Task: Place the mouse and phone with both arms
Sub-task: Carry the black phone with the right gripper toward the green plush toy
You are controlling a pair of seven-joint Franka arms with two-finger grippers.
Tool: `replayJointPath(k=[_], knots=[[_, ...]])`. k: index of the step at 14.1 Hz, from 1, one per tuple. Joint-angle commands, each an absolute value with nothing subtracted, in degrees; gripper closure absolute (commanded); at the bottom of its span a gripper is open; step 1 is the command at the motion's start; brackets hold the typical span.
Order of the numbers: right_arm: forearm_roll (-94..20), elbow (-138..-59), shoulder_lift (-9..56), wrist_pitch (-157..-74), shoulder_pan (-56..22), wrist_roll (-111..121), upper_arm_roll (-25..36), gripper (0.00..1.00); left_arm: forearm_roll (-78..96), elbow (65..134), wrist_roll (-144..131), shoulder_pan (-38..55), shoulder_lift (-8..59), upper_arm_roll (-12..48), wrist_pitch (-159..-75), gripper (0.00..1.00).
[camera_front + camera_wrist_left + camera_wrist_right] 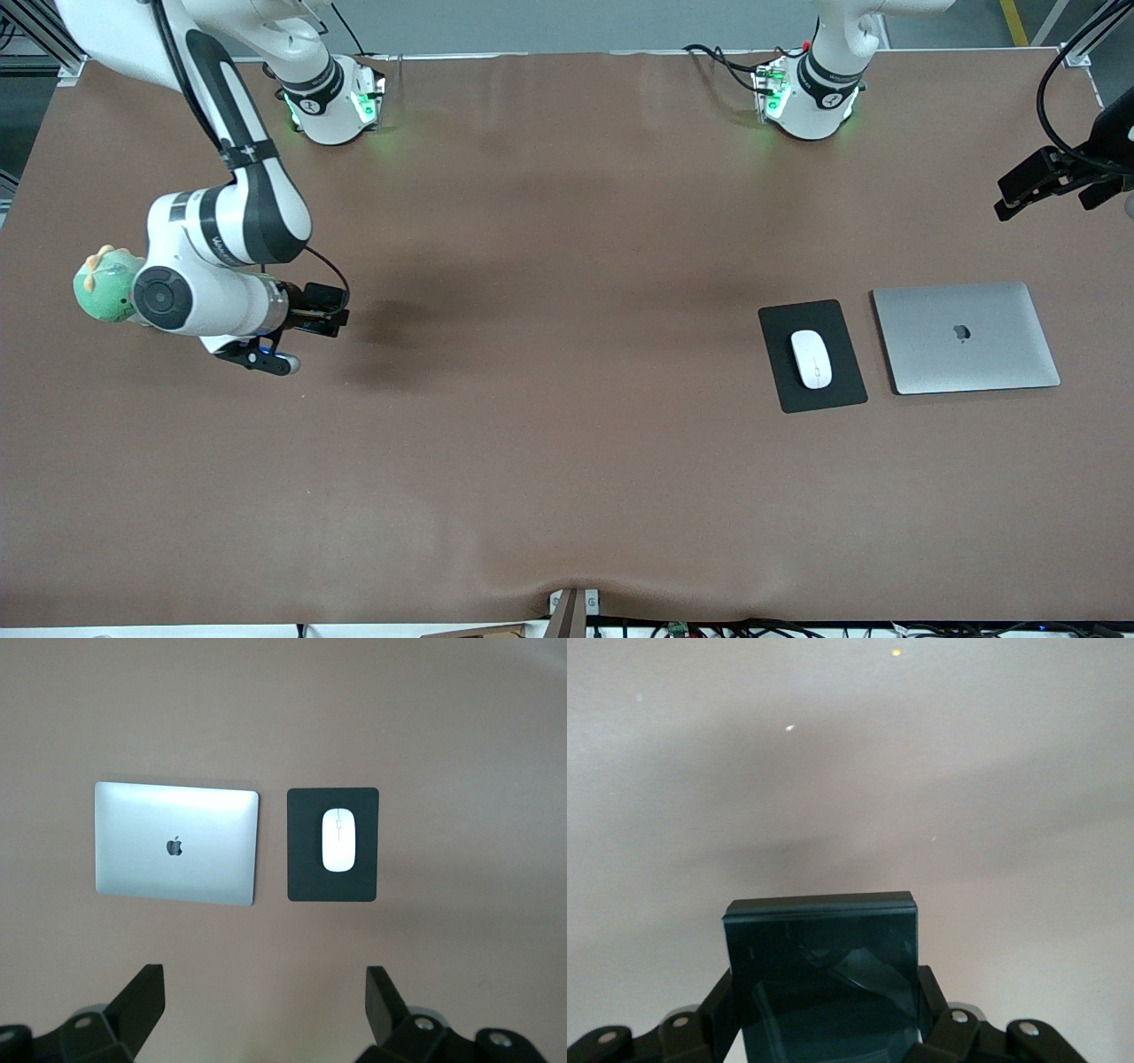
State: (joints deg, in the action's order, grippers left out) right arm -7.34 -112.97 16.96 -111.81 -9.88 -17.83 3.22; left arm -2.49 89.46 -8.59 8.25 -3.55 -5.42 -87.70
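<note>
Over the table's right-arm end, right gripper (824,1028) clamps phone (824,979); keep it level when lowering. Left gripper (266,1010), jaws apart, waits above mouse (338,840) on pad (306,881).

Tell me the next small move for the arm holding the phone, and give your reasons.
Probably carry the phone toward the right arm's end of the table and lower it there. The right gripper is shut on it, up over bare table near its own end. The mouse already lies on the mouse pad beside the laptop, and the left gripper waits open above them.
</note>
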Motion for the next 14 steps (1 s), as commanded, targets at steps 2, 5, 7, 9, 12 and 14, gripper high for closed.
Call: replayJointPath(k=[2,5,7,9,12,14], knots=[[-6.1,-118.9,12.8,-115.3,-5.6,-11.5,2.5,1.00,-1.7,89.7,-7.7,8.3,-3.2,-6.0,-89.3,0.00],[-4.9,-122.2,12.7,-119.4,-2.7,-5.8,2.9,1.00,-1.8,88.9,-7.8,8.4,-1.7,-6.0,-89.3,0.00],[-3.9,-124.6,12.7,-122.8,-0.8,-2.0,3.4,1.00,-1.8,88.9,-7.7,8.3,-1.3,-6.0,-89.2,0.00],[-3.7,-128.2,12.8,-128.1,1.7,2.4,3.4,1.00,-1.8,88.8,-7.8,8.3,-1.5,-6.0,-89.2,0.00],[-3.3,-130.5,13.4,-132.4,4.6,6.3,3.4,1.00,-1.8,88.8,-7.8,8.3,-1.8,-6.0,-88.7,0.00],[-3.2,-131.4,13.8,-134.2,6.2,8.3,3.4,1.00,-1.8,88.8,-7.6,8.3,-2.0,-6.0,-88.5,0.00]])
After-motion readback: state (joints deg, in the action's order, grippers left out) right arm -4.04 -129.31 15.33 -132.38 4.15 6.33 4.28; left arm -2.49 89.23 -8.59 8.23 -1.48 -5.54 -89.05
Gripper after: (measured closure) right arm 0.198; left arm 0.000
